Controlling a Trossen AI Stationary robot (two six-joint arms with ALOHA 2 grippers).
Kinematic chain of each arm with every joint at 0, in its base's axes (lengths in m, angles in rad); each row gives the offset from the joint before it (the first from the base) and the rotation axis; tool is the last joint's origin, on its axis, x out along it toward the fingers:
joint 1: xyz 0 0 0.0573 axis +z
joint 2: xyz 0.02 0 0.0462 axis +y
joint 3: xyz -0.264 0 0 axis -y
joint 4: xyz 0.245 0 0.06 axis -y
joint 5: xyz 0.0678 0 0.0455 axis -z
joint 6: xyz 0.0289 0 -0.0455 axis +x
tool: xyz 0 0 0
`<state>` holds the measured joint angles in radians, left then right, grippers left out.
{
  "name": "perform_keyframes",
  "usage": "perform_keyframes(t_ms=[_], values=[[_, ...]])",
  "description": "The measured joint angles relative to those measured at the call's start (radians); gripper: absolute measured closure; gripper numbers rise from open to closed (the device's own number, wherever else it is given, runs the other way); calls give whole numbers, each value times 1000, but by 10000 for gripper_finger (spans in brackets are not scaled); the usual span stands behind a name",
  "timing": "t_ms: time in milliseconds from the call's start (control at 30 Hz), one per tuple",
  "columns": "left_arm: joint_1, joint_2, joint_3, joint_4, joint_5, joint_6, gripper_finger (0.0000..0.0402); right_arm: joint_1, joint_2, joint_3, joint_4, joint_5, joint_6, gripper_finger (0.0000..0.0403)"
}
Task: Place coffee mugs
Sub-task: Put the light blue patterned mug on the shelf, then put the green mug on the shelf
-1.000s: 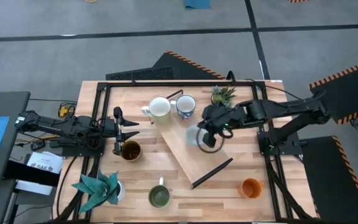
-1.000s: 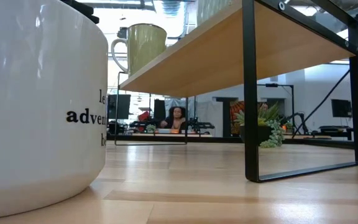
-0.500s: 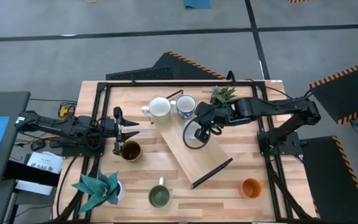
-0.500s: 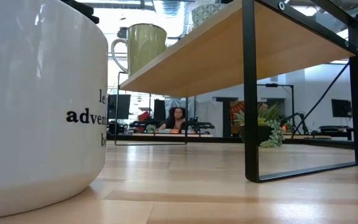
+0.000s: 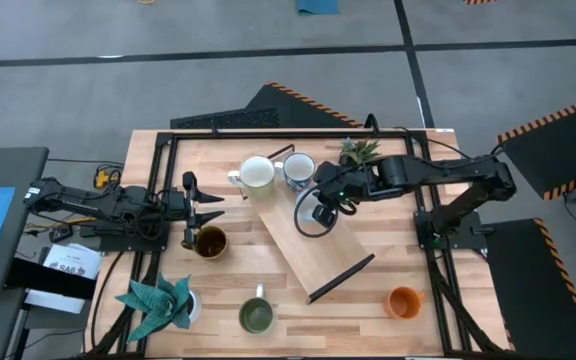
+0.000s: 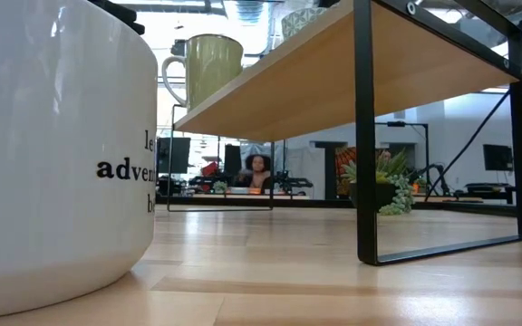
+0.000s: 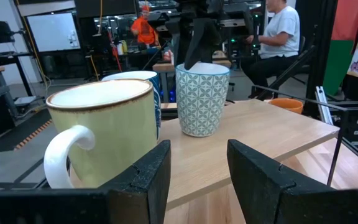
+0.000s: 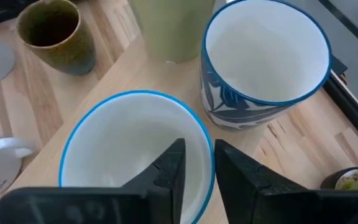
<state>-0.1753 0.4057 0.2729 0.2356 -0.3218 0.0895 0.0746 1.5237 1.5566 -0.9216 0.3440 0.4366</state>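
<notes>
My right gripper (image 5: pixel 320 209) is over the raised wooden shelf (image 5: pixel 318 250), letting go of a pale patterned mug with a blue rim (image 5: pixel 306 216). That mug stands upright next to the cream mug (image 5: pixel 257 173) and the white-and-blue mug (image 5: pixel 299 170), which both rest on their bases on the shelf. On the table stand the dark brown mug (image 5: pixel 210 241), the green mug (image 5: pixel 257 317) and the orange mug (image 5: pixel 404 301). A white lettered mug (image 6: pixel 62 154) fills the low view's left. My left gripper (image 5: pixel 200 210) is open, level at the shelf's left end beside the brown mug. My right gripper (image 8: pixel 197 155) is letting go of the patterned mug's blue rim (image 8: pixel 209 148), on the side nearest the white-and-blue mug. One finger (image 8: pixel 171 167) is inside the mug and one (image 8: pixel 236 171) outside. The fingers come from above, pointing down. The mug (image 7: pixel 202 99) is upright with its base at the shelf top.
A small pot with a spiky green plant (image 5: pixel 359 152) stands at the shelf's far right. A teal folded-paper plant (image 5: pixel 158 303) lies at the near left. A black metal frame (image 5: pixel 268 132) borders the table. A person (image 7: pixel 278 31) sits in the room beyond.
My right gripper has carried the patterned mug toward the table's left and slightly far, along the shelf, up beside the white-and-blue mug. Most of the move came in the first half second; since then it has barely shifted.
</notes>
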Motion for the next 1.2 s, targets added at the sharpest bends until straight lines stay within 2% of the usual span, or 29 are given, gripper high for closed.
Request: perform_keyframes(t_ms=[400, 700, 867, 1033, 1200], values=[[0, 0, 0, 0, 0, 0, 258, -32, -35, -2, -3, -8, -5, 287], [0, 0, 0, -15, 0, 0, 258, -16, -144, -2, -55, 6, -94, 286], [0, 0, 0, -15, 0, -7, 258, 46, -233, -74, -79, 141, -77, 286], [0, 0, 0, -15, 0, -8, 258, 120, -330, -229, -67, 296, -2, 286], [0, 0, 0, -14, 0, -8, 258, 147, -406, -379, 26, 342, 33, 286]])
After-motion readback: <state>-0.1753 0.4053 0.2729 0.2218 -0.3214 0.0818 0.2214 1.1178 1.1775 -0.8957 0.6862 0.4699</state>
